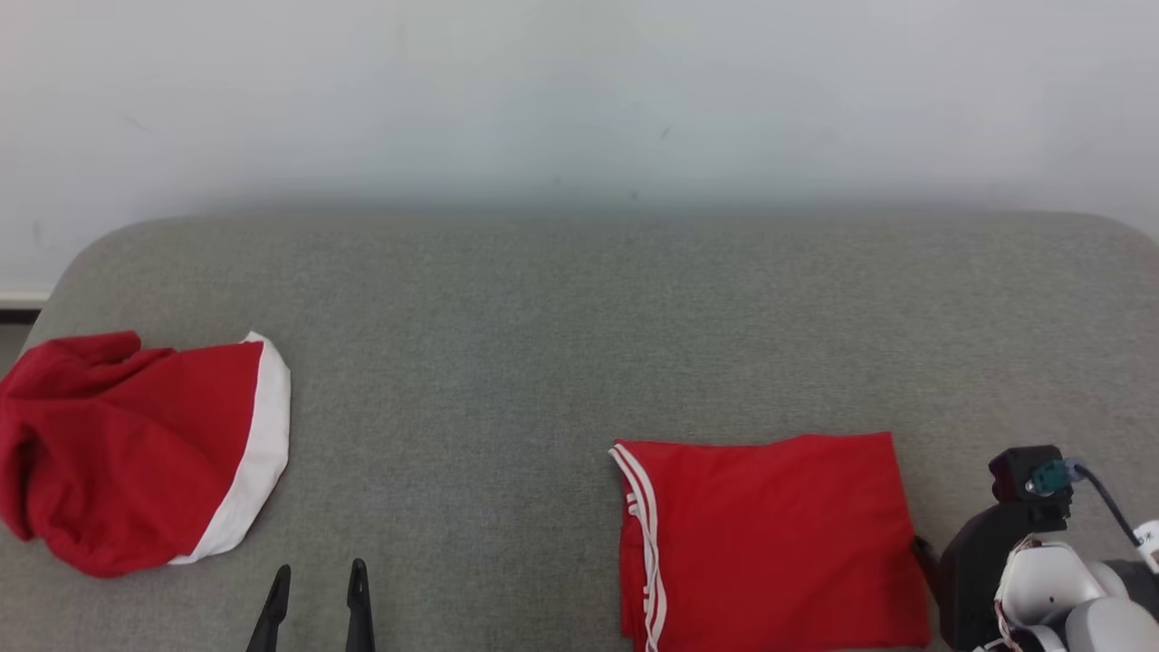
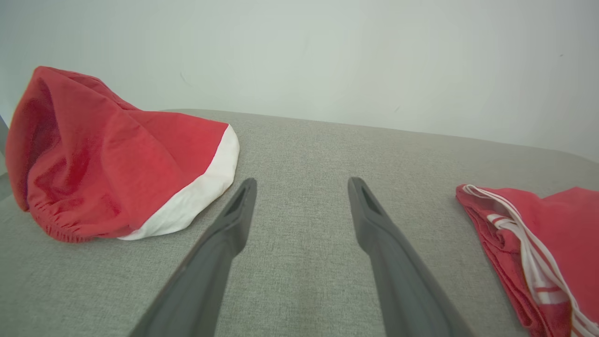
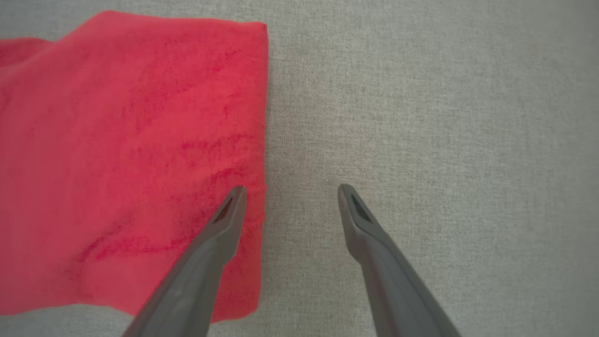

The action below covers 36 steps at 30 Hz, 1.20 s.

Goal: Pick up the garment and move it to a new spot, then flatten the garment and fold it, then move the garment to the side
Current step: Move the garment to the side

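Head view: I see the grey table. The folded garment, red with white stripes, lies flat at the table's front right. A crumpled garment, red with a white band, sits by the table's left edge. My left gripper is over the table's front, fingers apart.

Left wrist view: its 2 fingers are spread wide over bare table, holding nothing.

Right wrist view: my right gripper is spread wide and empty. 1 finger is over the folded garment's edge, the other over bare table. I cannot tell if it touches the cloth.
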### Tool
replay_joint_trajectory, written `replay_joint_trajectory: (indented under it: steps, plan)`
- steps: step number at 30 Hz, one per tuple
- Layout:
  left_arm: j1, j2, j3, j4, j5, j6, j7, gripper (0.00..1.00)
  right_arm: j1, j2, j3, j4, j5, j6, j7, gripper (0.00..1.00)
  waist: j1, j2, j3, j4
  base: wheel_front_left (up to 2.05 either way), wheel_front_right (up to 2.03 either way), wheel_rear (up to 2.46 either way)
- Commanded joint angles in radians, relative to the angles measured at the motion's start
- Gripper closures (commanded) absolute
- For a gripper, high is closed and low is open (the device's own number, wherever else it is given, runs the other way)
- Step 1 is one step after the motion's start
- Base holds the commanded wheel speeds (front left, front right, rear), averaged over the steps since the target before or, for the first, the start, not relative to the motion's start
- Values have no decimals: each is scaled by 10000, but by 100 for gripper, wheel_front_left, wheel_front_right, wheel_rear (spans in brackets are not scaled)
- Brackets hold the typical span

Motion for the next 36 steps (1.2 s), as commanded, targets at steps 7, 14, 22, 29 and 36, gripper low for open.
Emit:
replay_joint_trajectory:
  steps: [7,14,22,29,36]
  plan:
    - [-377,-7,-135,-42,12,70,-29,0,-331,-299,-139,-410,890,-25,1302,0,-1,-1,918,609,0,0,0]
    - [-612,-9,-326,-75,85,71,-29,0,-414,-64,19,-126,1405,-24,1916,0,-1,-1,1230,608,0,0,0]
    - [-789,-7,-394,-165,213,-22,-29,0,-784,-528,885,207,1655,-25,2073,100,-1,-1,1407,304,0,0,0]
    - [-961,-7,-619,-433,465,-169,-27,0,-2077,-1734,2287,880,1243,-35,914,100,-1,-1,1726,-580,0,0,0]
    - [-1441,1,-768,-823,860,-349,-27,0,-3867,-2495,3354,2038,1054,-28,-54,100,-1,-1,2511,-1946,0,0,0]
